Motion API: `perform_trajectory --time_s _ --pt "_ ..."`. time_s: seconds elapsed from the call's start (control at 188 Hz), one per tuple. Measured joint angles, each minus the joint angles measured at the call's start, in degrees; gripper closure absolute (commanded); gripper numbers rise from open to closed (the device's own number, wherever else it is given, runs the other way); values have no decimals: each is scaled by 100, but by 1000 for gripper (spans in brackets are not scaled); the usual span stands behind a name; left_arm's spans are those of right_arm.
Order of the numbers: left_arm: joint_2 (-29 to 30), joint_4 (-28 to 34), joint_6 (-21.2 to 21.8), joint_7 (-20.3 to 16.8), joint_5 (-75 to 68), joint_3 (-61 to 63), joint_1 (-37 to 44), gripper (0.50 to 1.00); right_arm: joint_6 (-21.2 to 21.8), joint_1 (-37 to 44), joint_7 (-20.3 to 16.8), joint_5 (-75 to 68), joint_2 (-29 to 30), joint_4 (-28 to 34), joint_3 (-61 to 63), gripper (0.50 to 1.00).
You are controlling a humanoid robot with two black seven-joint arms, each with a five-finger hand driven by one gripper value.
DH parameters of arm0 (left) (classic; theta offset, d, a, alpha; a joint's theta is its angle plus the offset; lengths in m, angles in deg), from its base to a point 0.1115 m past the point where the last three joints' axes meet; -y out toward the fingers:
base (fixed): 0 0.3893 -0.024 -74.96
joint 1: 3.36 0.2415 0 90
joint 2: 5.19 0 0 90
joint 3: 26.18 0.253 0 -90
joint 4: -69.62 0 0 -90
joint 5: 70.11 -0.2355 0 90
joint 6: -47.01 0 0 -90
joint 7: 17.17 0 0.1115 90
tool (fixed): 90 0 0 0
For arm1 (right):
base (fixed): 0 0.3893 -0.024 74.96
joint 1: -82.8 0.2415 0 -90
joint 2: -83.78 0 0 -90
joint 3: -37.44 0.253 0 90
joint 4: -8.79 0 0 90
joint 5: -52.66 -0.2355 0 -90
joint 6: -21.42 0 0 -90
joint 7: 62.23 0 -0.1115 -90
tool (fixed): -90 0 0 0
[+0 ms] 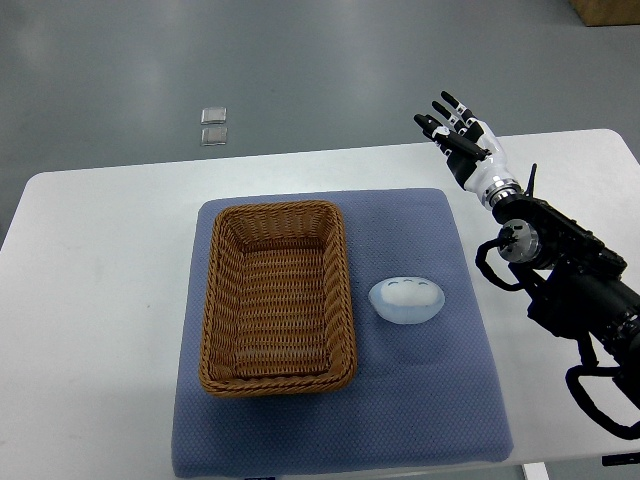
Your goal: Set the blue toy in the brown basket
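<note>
A pale blue, egg-shaped soft toy (pixel 406 300) lies on the blue mat (pixel 420 400), just right of the brown wicker basket (pixel 277 296). The basket is rectangular and holds nothing. My right hand (pixel 458 134) is raised over the table's far edge, up and to the right of the toy, well apart from it. Its fingers are spread and hold nothing. Its black arm (pixel 570 280) comes in from the right edge. The left arm is out of view.
The mat lies on a white table (pixel 90 300). Beyond the table's far edge is grey floor with two small clear square things (pixel 213 127). A brown box corner (pixel 606 10) shows at the top right.
</note>
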Motion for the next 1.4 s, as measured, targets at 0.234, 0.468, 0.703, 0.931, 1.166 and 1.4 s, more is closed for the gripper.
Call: perform_trajectory --time_s 0.234,0.468,0.703,0.931,1.166,1.4 --pt "0 -3 0 3 0 -18 0 500 0 8 1 0 0 0 0 593" --pt "0 -12 4 3 3 16 5 500 5 8 1 0 0 0 0 593" --pt "0 0 4 0 7 25 5 500 9 1 5 0 -3 6 0 593" --pt "0 6 4 -1 5 27 4 500 9 15 -2 0 -12 9 0 595" --pt "0 5 4 -1 4 27 4 500 -8 12 -2 0 5 11 0 593" --pt "0 5 4 -1 2 27 8 500 -149 -32 -3 -5 -73 346 -17 595"
